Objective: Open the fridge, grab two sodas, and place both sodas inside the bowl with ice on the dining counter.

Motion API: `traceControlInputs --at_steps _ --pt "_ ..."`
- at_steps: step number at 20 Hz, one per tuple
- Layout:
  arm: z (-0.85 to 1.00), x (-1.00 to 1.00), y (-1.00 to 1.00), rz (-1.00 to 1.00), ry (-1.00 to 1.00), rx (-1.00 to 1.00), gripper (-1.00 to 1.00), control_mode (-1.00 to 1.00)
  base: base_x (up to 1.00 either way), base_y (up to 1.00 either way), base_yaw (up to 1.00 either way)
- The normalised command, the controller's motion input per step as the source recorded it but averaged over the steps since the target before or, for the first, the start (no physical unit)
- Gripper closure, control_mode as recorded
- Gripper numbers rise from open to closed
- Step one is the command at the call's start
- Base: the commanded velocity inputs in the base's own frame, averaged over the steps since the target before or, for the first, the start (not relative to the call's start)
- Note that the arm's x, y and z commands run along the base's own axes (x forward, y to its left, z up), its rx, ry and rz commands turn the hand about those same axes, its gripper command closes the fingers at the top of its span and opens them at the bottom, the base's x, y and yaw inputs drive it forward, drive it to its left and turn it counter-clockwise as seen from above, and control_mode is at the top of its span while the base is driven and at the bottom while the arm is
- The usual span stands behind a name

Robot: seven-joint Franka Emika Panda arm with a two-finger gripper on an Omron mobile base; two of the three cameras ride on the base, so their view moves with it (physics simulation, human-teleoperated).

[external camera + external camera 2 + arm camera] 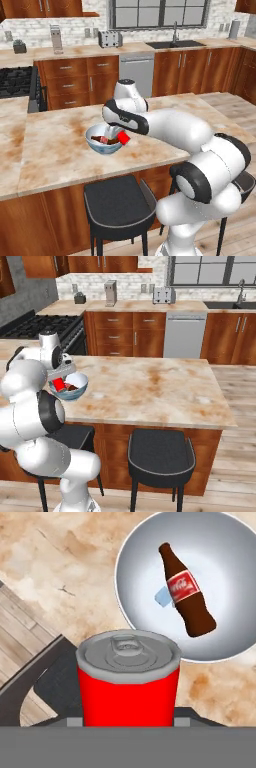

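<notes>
My gripper (120,134) is shut on the bright red soda can (123,137), held just above the right rim of the pale blue-white bowl (92,141) on the dining counter (60,150). In the hand view the red can (128,677) stands upright in front, beside and below the bowl (225,572). The dark brown soda bottle (187,592) lies on its side in the bowl, next to an ice cube (162,597). From the right, the can (59,384) hangs over the bowl (80,388). The fridge is out of view.
Black stools (117,200) (160,456) stand along the island's near side. The marbled top (150,386) spreads wide to the right of the bowl. A stove (15,82) and the wall counter with its sink (175,44) lie beyond.
</notes>
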Motion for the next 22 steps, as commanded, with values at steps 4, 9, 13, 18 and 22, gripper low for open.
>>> traceControlInputs --at_steps 4,9,13,18,22 --pt "-0.21 0.52 0.18 0.00 0.08 -0.07 1.00 -1.00 0.00 0.00 0.00" --pt "-0.17 0.59 0.01 0.00 0.06 -0.05 1.00 -1.00 0.00 0.00 0.00" --pt "-0.25 0.55 0.01 0.00 0.05 -0.04 1.00 -1.00 0.00 0.00 0.00" --pt "-0.38 0.42 0.07 0.00 0.03 -0.05 1.00 -1.00 0.00 0.00 0.00" --pt "-0.31 0.27 0.12 0.00 0.04 -0.03 1.00 -1.00 0.00 0.00 0.00"
